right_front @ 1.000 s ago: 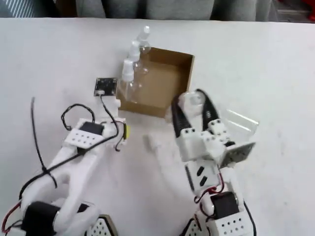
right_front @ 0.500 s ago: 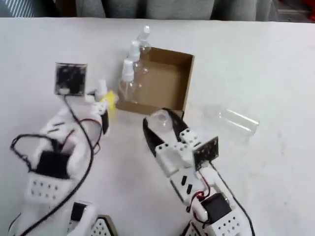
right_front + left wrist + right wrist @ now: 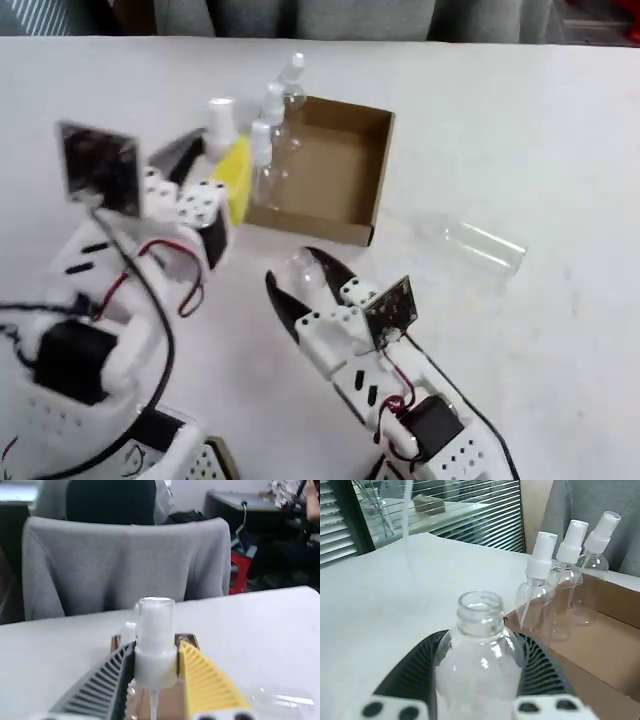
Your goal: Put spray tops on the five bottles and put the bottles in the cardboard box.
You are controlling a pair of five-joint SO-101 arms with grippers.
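Five bottles (image 3: 485, 245), four spray tops (image 3: 220, 113), one cardboard box (image 3: 340, 175).

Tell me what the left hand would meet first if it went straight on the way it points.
Probably the cardboard box, its edge showing just behind the spray top that the left hand holds, or the capped bottles standing there. Height is unclear.
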